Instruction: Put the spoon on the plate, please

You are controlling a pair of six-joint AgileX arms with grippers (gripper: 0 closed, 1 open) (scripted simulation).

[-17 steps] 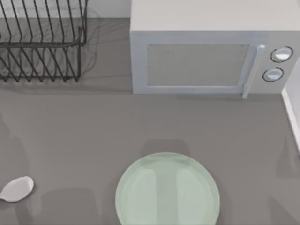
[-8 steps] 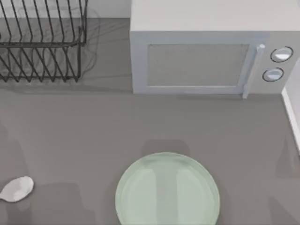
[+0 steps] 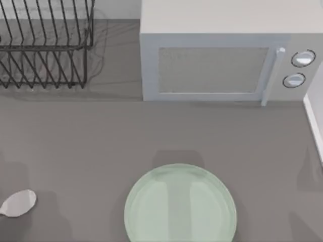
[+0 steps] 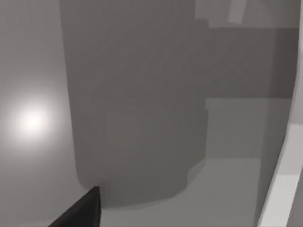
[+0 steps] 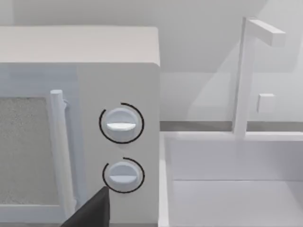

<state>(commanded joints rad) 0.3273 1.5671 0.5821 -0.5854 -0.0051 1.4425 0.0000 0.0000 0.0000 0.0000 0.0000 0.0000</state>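
Left gripper [image 4: 80, 210] seen as one dark fingertip over bare grey table [image 4: 142, 94] in the left wrist view — whether spread or closed, cannot tell. Right gripper [image 5: 90, 210] likewise one dark fingertip, in front of the microwave [image 5: 80, 123], just below its lower knob [image 5: 123, 174]; finger spread again not to be judged.

Out from there, taking the microwave [image 3: 222, 55] as landmark in the top view: pale, boxy, at the back of the table, mesh door shut, vertical handle [image 3: 270, 75] and two round knobs at its right end. Left of the microwave, a black wire dish rack [image 3: 45, 45], near the back-left corner. Right of the microwave, a white sink basin [image 5: 232, 189] with a tall white tap [image 5: 246, 75] against a plain pale wall.

In front of the microwave, well apart from it, the plate [image 3: 180, 204] — round, pale green, glossy — flat at the near edge. Far to the plate's left, the spoon [image 3: 19, 203], white, lying on the table [image 3: 151, 131], well apart from the plate. Surface matte grey, marked with soft shadows.
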